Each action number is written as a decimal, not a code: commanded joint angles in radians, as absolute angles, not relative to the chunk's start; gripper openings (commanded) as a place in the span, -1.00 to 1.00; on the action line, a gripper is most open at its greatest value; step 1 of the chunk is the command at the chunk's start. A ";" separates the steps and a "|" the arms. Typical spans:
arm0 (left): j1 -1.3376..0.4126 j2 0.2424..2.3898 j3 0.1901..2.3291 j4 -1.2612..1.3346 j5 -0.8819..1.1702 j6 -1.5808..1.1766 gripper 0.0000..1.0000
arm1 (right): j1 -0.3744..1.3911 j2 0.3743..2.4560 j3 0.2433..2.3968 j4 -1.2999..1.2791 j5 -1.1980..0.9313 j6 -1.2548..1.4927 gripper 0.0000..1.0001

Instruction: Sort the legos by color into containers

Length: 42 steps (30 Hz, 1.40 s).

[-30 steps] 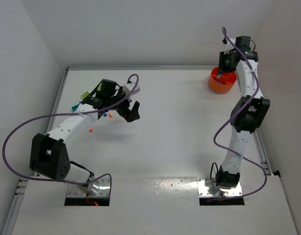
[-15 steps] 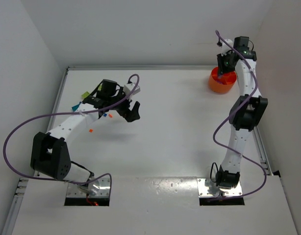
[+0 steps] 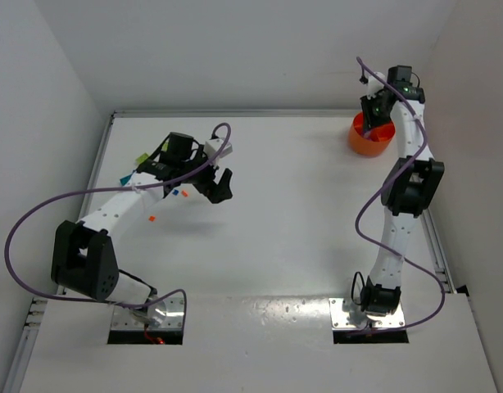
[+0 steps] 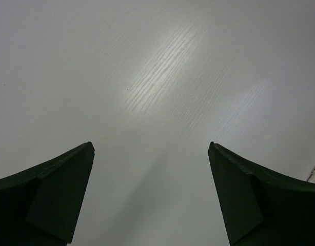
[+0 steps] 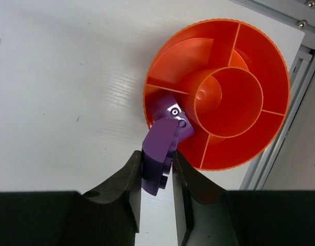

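Two arms reach over the white table (image 3: pixel 301 237). At the far right corner, the right gripper (image 5: pixel 157 154) pinches a purple piece (image 5: pixel 165 134) between its fingers. The piece's upper end sits over the near rim of the orange container (image 5: pixel 250 46), which is split into compartments around a central cone. Across the table, the left gripper (image 4: pixel 151 148) hangs above bare surface with its fingers spread wide, holding nothing. Beside that arm lie tiny bricks, among them an orange lego (image 3: pixel 151 219) and a blue lego (image 3: pixel 176 194).
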State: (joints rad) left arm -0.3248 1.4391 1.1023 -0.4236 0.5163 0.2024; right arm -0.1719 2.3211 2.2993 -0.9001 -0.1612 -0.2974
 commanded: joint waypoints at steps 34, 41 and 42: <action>-0.203 1.332 1.062 -0.324 0.508 0.108 0.99 | -0.183 2.119 2.221 -0.792 -0.167 -0.258 -0.07; -0.056 1.318 1.155 -0.340 0.400 0.030 0.99 | -0.183 1.884 2.051 -0.801 -0.322 -0.189 -0.07; -0.042 1.340 1.182 -0.375 0.400 0.047 0.99 | -0.183 1.829 2.001 -0.801 -0.337 -0.178 -0.07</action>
State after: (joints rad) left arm -0.0917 1.3365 1.0935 -0.3614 0.4118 0.0418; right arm -0.1757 1.9785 2.0628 -0.8291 -0.2379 -0.2321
